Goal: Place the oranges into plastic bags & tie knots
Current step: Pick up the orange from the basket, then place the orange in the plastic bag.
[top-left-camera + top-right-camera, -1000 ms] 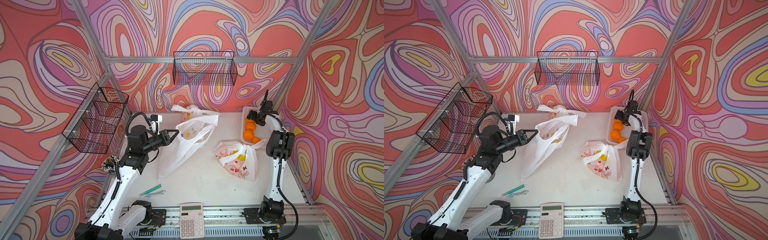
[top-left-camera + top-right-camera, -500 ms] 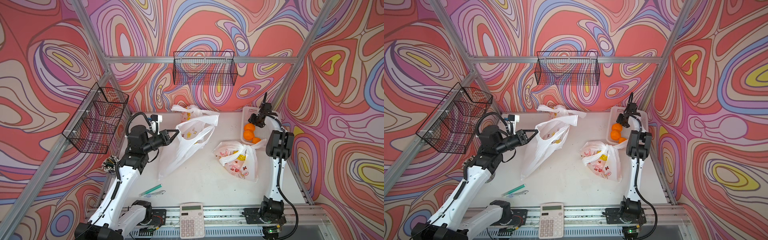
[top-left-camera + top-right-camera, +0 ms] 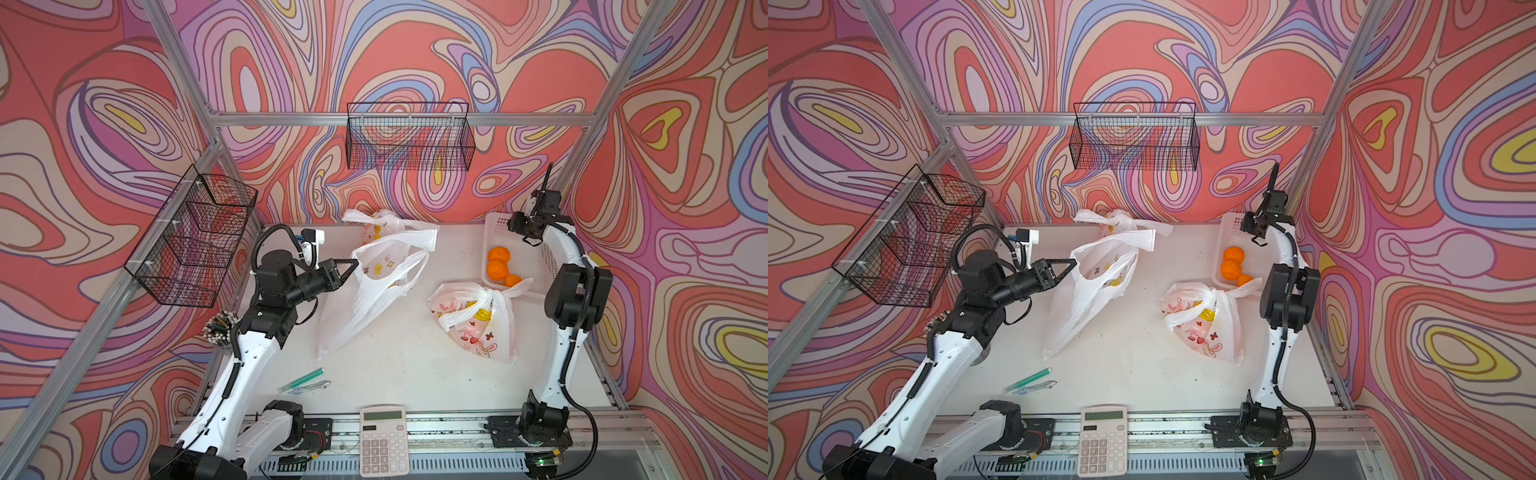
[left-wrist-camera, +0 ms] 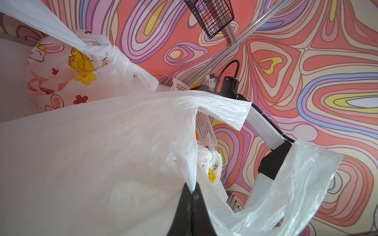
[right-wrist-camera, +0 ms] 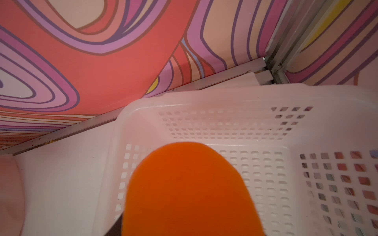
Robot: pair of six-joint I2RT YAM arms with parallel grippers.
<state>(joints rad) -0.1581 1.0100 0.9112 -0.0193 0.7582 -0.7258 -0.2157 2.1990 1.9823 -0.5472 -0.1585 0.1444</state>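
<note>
My left gripper [image 3: 353, 262] is shut on the rim of an open, translucent plastic bag [image 3: 374, 291], holding its mouth up; the closed fingertips [image 4: 192, 189] pinch the film. My right gripper [image 3: 522, 227] hovers over the far end of the white perforated basket [image 3: 530, 262], shut on an orange [image 5: 190, 190] that hides its jaws. Three more oranges [image 3: 498, 262] lie at the basket's near end. A printed bag closed with a knot [image 3: 484, 297] lies beside the basket. Another knotted bag [image 3: 378, 220] rests at the back wall.
A calculator [image 3: 383, 440] sits at the front edge, with a green pen [image 3: 301, 380] to its left. A cup of pens [image 3: 220, 328] stands by the left arm. Black wire baskets hang on the back wall [image 3: 409, 137] and the left wall [image 3: 195, 237].
The right gripper has closed on an orange from the basket and lifted it toward the basket's far end. The left gripper and its bag have stayed still.
</note>
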